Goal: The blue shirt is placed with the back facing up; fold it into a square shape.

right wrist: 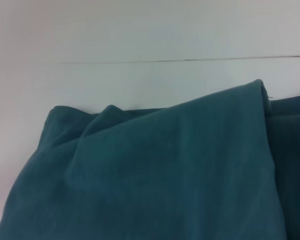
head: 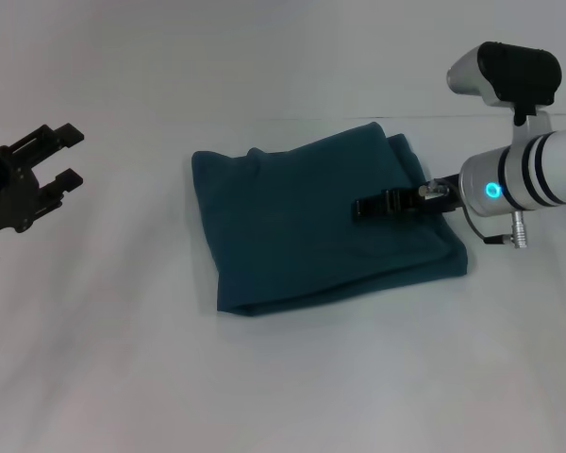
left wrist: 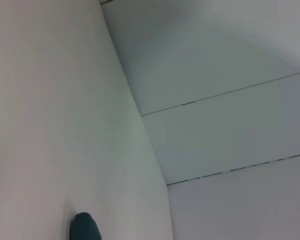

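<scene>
The blue shirt lies folded into a rough rectangle in the middle of the white table, plain side up, with no lettering showing. My right gripper reaches in from the right and hovers over the shirt's right part, pointing left. The lower part of the right wrist view is filled by the shirt's folded layers. My left gripper is open and empty at the far left, well away from the shirt. The left wrist view shows only a small tip of the shirt.
The white table stretches all round the shirt. A seam line runs across the surface behind the shirt. The right arm's white wrist and camera housing hang over the shirt's right edge.
</scene>
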{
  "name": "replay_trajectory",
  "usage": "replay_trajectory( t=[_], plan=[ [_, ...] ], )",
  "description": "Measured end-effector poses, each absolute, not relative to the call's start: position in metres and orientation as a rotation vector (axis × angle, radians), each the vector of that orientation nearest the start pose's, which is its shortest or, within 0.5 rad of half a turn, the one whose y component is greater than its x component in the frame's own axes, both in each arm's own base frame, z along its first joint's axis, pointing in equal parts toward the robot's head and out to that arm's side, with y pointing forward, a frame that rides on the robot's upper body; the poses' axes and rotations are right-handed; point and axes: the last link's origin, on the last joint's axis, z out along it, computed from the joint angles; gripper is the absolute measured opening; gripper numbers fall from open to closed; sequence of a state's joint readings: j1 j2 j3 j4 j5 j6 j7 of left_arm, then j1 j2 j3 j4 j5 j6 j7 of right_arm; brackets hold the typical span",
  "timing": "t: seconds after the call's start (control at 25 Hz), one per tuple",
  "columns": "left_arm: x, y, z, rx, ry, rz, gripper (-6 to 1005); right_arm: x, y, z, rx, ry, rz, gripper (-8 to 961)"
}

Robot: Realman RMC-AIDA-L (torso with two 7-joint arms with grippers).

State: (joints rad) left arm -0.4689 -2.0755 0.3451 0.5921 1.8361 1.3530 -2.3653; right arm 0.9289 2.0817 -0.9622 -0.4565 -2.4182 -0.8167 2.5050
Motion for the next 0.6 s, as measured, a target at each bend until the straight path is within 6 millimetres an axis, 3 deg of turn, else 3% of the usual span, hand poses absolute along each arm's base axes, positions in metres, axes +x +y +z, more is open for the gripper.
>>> replay_trajectory(
  t=[0.12, 0.36, 0.48, 0.6],
  plan=[
    [-0.321, 0.3454, 0.0559, 1.887, 2.362, 1.642, 756, 0.2166, 0.445, -0.0532, -2.181, 1.423, 0.13, 860],
    [-0.3215, 0.3455, 0.0562, 1.887, 2.365, 1.643, 756, 0.217, 0.4455, -0.052, -2.169, 1.438, 0.145, 663],
    [-0.3216, 0.3454, 0.0563, 1.887, 2.366, 1.643, 756, 0.217, 0.4458, -0.0516, -2.164, 1.441, 0.149, 445],
    [-0.3218, 0.3453, 0.0563, 1.887, 2.367, 1.643, 756, 0.2162, 0.4465, -0.0509, -2.165, 1.438, 0.154, 380]
  ],
)
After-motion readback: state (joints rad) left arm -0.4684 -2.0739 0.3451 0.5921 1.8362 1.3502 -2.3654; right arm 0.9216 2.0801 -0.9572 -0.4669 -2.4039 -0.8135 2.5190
